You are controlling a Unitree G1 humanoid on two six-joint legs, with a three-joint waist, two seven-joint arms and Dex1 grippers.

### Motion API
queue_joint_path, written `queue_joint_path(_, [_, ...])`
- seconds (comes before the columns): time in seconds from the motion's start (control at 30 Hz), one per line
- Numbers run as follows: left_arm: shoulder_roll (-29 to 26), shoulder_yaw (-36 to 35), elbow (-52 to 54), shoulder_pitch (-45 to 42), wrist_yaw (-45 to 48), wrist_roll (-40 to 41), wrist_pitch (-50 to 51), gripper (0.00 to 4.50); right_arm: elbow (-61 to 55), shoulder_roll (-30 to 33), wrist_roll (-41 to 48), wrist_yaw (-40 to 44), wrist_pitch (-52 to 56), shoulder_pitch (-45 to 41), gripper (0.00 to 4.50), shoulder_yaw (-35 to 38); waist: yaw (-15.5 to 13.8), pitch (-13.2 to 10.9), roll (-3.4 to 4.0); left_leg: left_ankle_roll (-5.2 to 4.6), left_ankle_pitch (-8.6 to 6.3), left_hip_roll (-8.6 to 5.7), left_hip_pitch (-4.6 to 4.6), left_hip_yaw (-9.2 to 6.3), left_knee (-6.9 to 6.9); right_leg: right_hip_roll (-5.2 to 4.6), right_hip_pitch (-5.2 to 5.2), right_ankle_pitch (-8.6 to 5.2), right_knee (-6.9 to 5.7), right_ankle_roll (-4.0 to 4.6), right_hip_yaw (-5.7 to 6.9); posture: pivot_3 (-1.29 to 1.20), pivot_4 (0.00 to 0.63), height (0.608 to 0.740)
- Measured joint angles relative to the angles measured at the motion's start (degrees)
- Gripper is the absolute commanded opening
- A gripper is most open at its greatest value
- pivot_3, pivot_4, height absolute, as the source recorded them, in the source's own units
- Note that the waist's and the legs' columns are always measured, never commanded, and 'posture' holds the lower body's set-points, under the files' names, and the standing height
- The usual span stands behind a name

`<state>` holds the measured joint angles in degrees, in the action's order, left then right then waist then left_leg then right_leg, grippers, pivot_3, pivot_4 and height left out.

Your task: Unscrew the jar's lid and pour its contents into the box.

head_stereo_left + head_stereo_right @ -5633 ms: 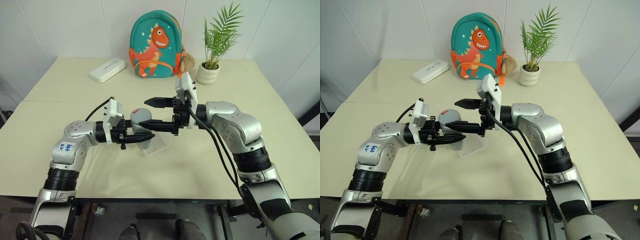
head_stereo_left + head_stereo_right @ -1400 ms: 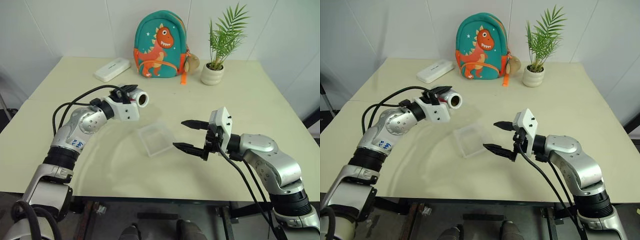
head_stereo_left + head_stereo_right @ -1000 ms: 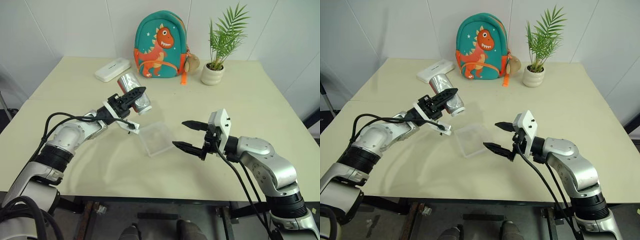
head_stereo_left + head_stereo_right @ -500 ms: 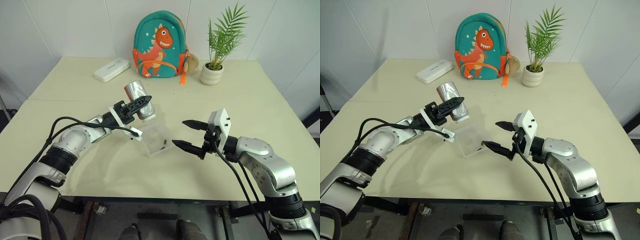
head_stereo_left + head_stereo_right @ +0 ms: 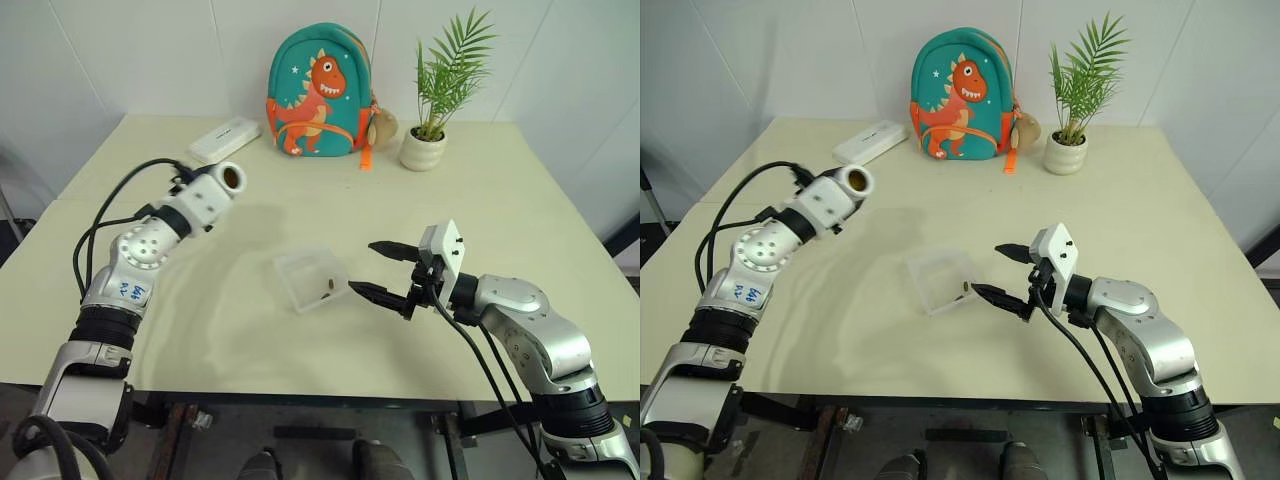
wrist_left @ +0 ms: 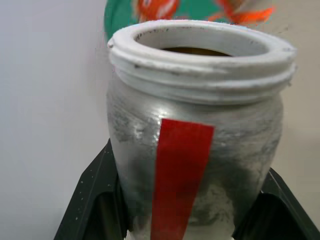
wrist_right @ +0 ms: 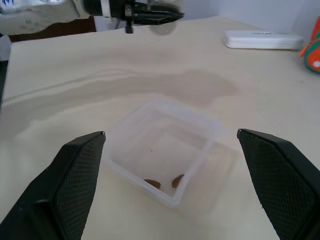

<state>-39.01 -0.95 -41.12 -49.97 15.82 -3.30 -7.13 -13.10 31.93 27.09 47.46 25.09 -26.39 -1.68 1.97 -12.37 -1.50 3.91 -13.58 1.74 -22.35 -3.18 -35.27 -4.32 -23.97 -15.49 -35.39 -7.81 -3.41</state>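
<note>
Over the cream table (image 5: 480,190) my L gripper (image 6: 187,200) clamps the lidless jar (image 6: 195,135); R gripper (image 7: 175,185) wide open, empty, near box (image 7: 165,150) w/ brown bits (image 7: 164,183)

- open tabletop (image 5: 200,300) all round the box (image 5: 310,279)
- right gripper (image 5: 385,272) just beside box, blocks that side
- backpack (image 5: 318,90), plant pot (image 5: 421,148), white case (image 5: 222,139) crowd far edge
</note>
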Motion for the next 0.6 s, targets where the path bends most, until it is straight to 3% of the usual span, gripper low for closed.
queue_joint_path(0.1, [-0.3, -8.8, -8.9, -5.2, 1.2, 7.4, 9.7, 1.96, 3.0, 0.0, -0.7, 1.0, -3.2, -1.0, 4.45, 0.9, 0.0, 0.0, -0.02, 0.00, 0.02, 0.00, 0.02, -0.02, 0.00, 0.01, 0.00, 0.00, -0.04, 0.00, 0.00, 0.00, 0.150, 0.740])
queue_joint_path(0.2, [-0.1, -11.3, -14.0, -6.7, 5.4, 9.9, 11.8, 1.96, 6.1, -1.4, -0.8, 2.1, -7.8, -3.9, 4.45, 2.3, -0.2, 0.0, -0.01, 0.03, 0.03, -0.01, 0.04, -0.01, 0.00, 0.00, 0.03, 0.00, -0.04, 0.00, 0.00, 0.00, 0.150, 0.740])
queue_joint_path(0.4, [5.7, -16.8, -21.6, -5.6, 7.2, 14.7, 6.2, 1.96, 6.9, -3.2, 0.7, 4.9, -11.4, -8.2, 4.45, 3.9, -0.5, 0.0, -0.10, 0.07, 0.04, -0.01, -0.02, -0.07, 0.01, 0.00, 0.02, 0.01, -0.03, 0.00, 0.04, 0.00, 0.150, 0.740])
queue_joint_path(0.6, [6.8, -16.7, -23.4, -4.4, 9.6, 14.8, 3.3, 1.96, 5.1, -2.4, 0.6, 8.3, -11.5, -7.2, 4.45, 1.8, -0.2, 0.0, -0.09, 0.07, 0.03, -0.01, 0.03, -0.04, 0.02, 0.00, 0.02, 0.00, -0.06, 0.00, 0.02, 0.00, 0.150, 0.740])
